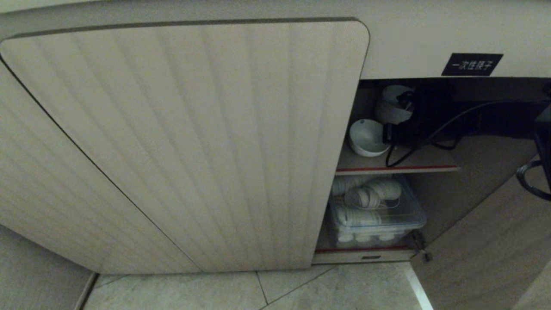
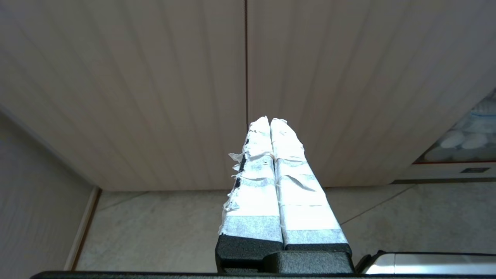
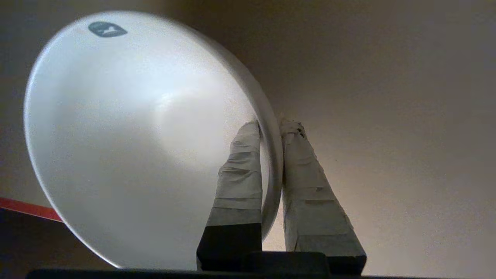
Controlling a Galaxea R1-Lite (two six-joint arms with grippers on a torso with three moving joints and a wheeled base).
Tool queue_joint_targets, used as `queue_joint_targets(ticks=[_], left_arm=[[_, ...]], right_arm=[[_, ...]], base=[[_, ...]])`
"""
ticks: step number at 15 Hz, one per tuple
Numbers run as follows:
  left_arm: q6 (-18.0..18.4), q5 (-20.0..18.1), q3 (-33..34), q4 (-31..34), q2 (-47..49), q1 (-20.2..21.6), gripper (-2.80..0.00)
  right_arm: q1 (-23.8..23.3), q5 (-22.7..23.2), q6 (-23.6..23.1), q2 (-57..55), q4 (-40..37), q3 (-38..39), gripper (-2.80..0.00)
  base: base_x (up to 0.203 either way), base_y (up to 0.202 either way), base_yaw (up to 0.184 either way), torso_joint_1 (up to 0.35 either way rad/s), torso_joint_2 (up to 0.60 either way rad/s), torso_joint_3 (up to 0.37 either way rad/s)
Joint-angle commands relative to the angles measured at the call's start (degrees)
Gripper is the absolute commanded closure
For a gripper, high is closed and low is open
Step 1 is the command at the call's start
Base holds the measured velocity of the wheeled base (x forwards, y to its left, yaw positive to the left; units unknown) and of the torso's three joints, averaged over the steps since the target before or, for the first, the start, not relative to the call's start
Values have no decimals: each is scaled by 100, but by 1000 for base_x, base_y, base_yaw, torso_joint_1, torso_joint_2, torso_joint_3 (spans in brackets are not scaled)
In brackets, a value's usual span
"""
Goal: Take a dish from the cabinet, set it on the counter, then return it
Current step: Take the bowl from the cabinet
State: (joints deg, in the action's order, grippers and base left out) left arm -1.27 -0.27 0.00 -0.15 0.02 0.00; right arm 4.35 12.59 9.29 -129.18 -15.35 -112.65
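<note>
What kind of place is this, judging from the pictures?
Probably a kitchen or canteen storage area: a low fluted cabinet holds a white bowl on its shelf and a clear bin of stacked white dishes, above a tiled floor.

Left end effector (image 2: 271,124) shows two long black fingers wrapped in white tape — edges frayed and peeling along one side, black base below. Right end effector (image 3: 271,128) wears the same wrinkled tape over black — a black cable (image 1: 434,133) loops off its dark body.
</note>
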Motion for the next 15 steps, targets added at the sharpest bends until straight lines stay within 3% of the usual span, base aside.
queue_joint_targets(ticks=[1,15], left_arm=[[-4,0,0,-2,-2,0,0],[-4,0,0,-2,-2,0,0]], right_arm=[[4,7,3,-2,-21,6,0],[4,35,477,130,-471,7,0]], base=[[0,0,0,0,0,0],[0,0,0,0,0,0]])
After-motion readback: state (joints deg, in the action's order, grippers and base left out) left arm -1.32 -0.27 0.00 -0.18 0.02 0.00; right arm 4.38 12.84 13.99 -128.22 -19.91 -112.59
